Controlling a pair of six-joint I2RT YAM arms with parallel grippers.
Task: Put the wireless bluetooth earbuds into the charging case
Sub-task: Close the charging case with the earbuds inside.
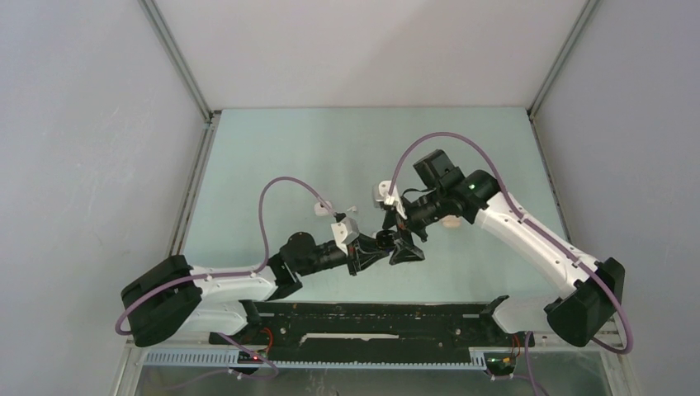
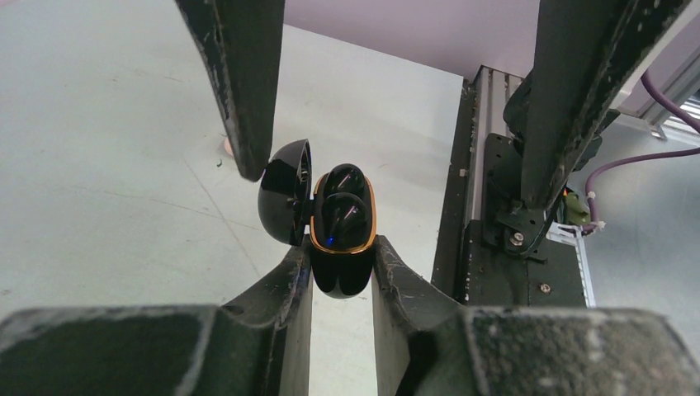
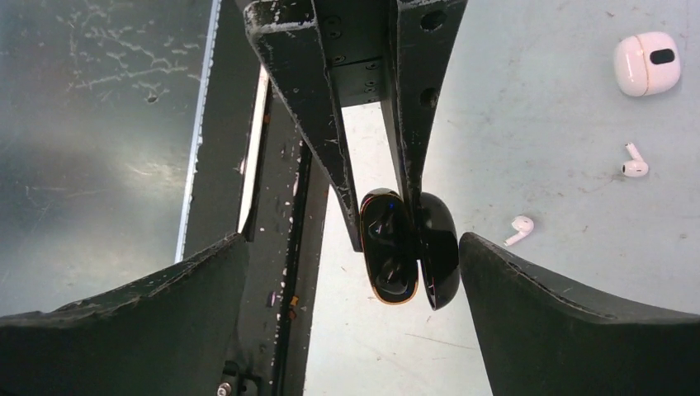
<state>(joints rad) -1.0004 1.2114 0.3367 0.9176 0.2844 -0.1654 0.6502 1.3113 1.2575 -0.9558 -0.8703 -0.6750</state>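
Left wrist view, nearest to us: the left gripper [image 2: 342, 252] is clenched on the lower body of the black case [image 2: 338, 280], which it holds above the table [image 2: 107, 165]. The lid [image 2: 285, 190] stands open to one side. Two black earbuds [image 2: 340, 210] sit inside the gold rim, and we judge both of them seated. So this pair looks done, and only the lid is left to close.

A little farther, the right gripper [image 3: 353, 247] is released. Its fingers stand wide on both sides of the case, apart from it and holding nothing.

Farther on the table, in the right wrist view, we see one white earbud [image 3: 520, 229], then a second white earbud [image 3: 634, 163], and beyond them the white case [image 3: 647, 63]. They are all loose and apart from each other. We cannot tell whether this case is open. This pair is not yet inserted.

For room, the black rail [image 2: 495, 272] at the near table edge runs close beside the held case, so there is little space on that side. Toward the white things the table gives free space for moving, and the side walls are well apart.
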